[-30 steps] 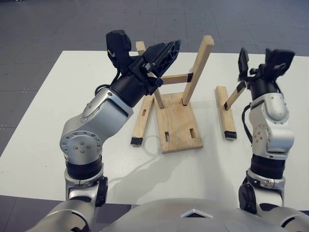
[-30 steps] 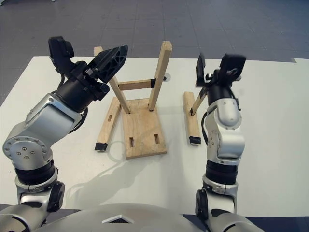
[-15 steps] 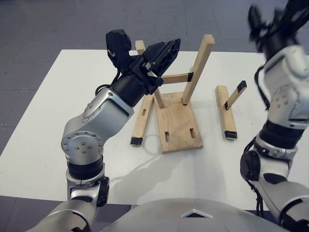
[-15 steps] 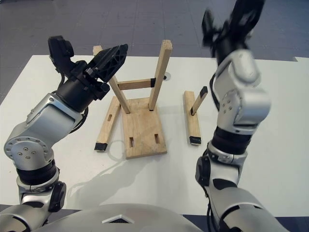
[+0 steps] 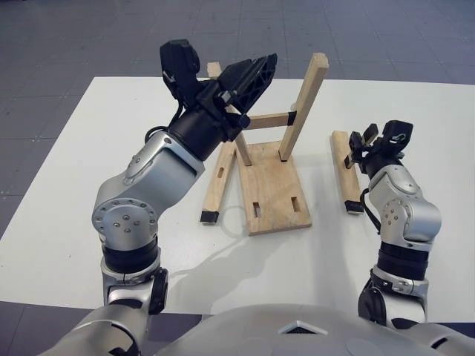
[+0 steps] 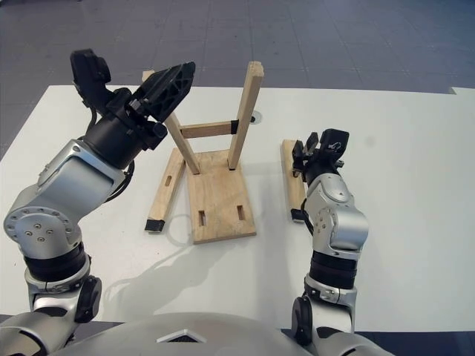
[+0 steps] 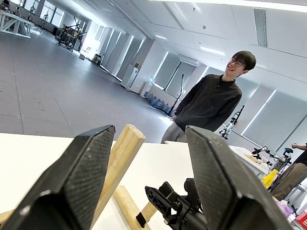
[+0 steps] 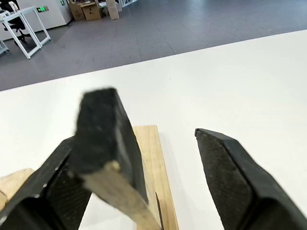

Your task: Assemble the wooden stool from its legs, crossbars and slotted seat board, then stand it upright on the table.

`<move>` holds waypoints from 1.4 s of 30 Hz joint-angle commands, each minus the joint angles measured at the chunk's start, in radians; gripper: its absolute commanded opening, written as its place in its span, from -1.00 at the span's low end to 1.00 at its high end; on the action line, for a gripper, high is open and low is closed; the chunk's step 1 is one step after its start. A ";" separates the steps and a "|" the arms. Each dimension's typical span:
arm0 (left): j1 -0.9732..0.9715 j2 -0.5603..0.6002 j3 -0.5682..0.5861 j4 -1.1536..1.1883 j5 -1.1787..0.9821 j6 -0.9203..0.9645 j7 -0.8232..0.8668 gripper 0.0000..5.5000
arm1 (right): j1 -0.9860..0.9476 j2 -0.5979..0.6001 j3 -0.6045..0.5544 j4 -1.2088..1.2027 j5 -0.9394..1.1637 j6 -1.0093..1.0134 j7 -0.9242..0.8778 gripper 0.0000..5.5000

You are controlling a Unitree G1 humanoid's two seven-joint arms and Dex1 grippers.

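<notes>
Left eye view: part-built stool on the white desk (image 5: 67,185), both pincers partly open.
Left pincer (image 5: 249,74) hovers beside the left upright leg (image 5: 242,150), gripping nothing. A loose leg (image 5: 217,182) lies beside the slotted seat board (image 5: 274,196). A crossbar (image 5: 267,120) joins the right upright leg (image 5: 303,104). Right pincer (image 5: 364,139) is open around a black-tipped crossbar stub (image 8: 108,143) over another flat leg (image 5: 347,185).

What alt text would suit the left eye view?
Two wooden legs joined by a crossbar stand in a slotted seat board on a white table. The left hand is open by one leg's top; the right hand is open around a short bar rising from a leg lying flat.
</notes>
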 commanded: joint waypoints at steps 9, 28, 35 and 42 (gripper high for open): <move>0.013 -0.037 -0.017 -0.019 0.034 0.002 0.016 0.00 | -0.388 -0.100 0.009 0.231 0.015 -0.007 0.083 0.24; -0.008 -0.017 -0.006 -0.002 -0.007 0.024 0.014 0.00 | -0.267 -0.094 -0.019 0.384 -0.033 -0.167 0.064 0.24; -0.008 -0.029 -0.008 0.000 -0.003 0.012 0.025 0.00 | -0.207 -0.057 -0.026 0.395 -0.007 -0.261 0.070 0.24; 0.009 -0.055 -0.024 -0.013 0.018 0.007 0.030 0.00 | -0.382 -0.114 -0.079 0.038 0.084 -0.198 0.028 0.24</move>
